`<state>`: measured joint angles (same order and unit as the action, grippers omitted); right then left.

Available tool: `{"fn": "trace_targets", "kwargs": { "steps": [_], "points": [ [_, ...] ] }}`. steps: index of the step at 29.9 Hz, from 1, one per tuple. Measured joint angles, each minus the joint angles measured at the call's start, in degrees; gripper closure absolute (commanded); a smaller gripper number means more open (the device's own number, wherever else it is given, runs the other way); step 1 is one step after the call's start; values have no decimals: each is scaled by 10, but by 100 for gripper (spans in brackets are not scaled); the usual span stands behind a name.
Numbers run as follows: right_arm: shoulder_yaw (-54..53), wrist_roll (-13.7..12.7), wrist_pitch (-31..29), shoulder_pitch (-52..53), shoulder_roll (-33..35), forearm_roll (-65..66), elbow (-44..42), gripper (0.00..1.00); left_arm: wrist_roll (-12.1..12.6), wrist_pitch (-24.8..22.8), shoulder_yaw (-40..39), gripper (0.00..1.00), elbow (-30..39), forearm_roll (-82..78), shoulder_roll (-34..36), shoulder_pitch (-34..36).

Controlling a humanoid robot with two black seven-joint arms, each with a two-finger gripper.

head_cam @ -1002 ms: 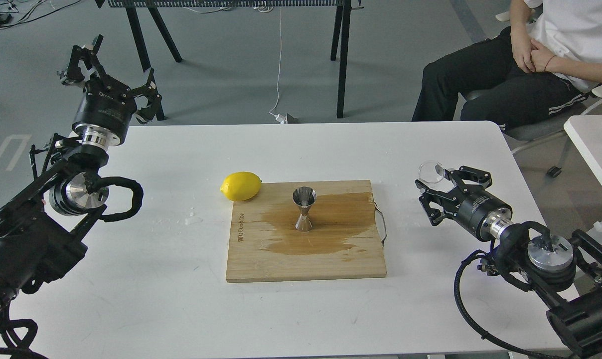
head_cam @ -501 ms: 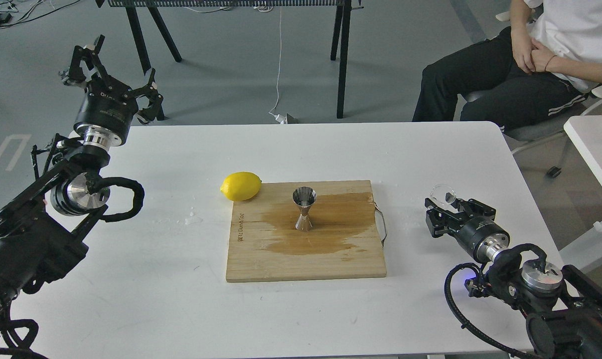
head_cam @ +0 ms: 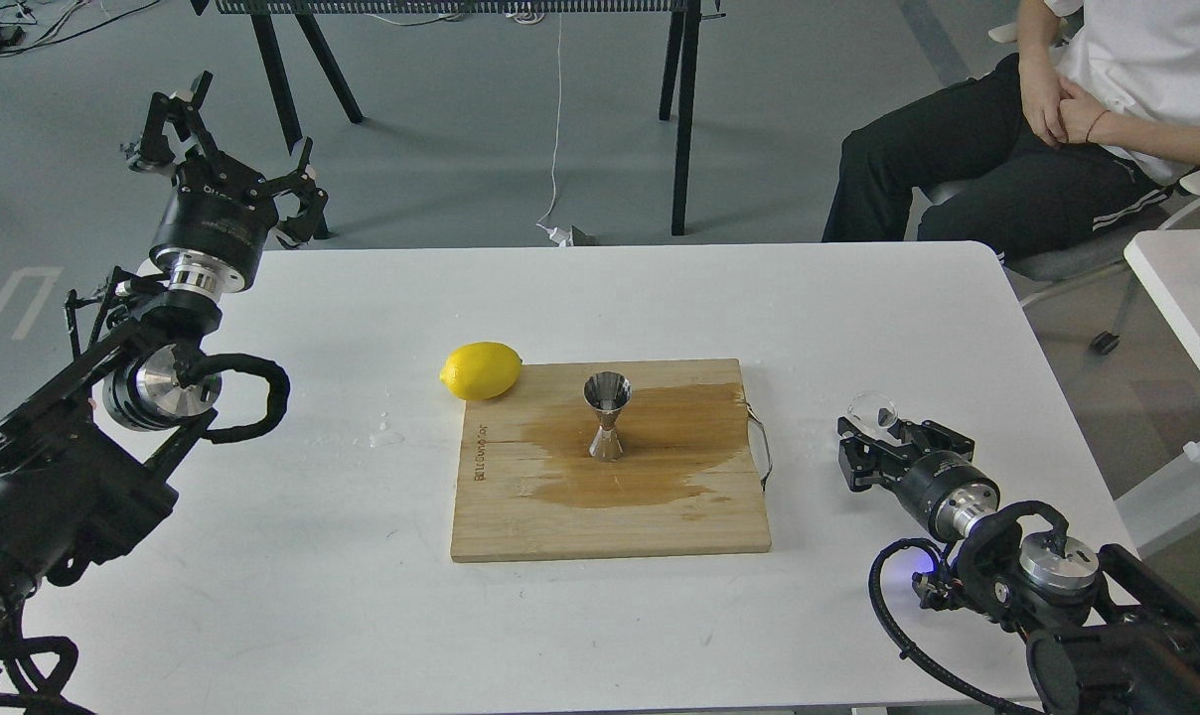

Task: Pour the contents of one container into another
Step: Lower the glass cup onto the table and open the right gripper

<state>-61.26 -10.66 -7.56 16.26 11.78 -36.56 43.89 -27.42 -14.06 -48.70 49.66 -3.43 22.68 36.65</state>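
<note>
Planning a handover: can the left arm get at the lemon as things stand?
Probably yes. The left tool is open and holds nothing, and only bare table lies between it and the lemon, which sits by the board's far left corner.

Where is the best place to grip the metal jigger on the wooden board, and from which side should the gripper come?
Probably the narrow waist of the jigger, where its two cones meet. It stands upright on the wet cutting board, so a level approach from the side suits it. The left gripper is open and free; the lemon lies on that side, behind the direct path.
</note>
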Motion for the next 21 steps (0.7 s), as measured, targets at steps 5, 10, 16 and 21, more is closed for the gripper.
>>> {"fn": "trace_targets", "kwargs": {
  "steps": [5,10,16,21],
  "points": [
    [3,1,1,0,0,0,4,48,0,0,-1,0,0,0,0,0],
    [4,3,1,-1,0,1,6,38,0,0,-2,0,0,0,-2,-1],
    [4,4,-3,-1,1,2,7,29,0,0,-3,0,0,0,-3,-2],
    [5,5,-16,-5,2,3,7,40,0,0,-3,0,0,0,-4,-2]
  ]
}}
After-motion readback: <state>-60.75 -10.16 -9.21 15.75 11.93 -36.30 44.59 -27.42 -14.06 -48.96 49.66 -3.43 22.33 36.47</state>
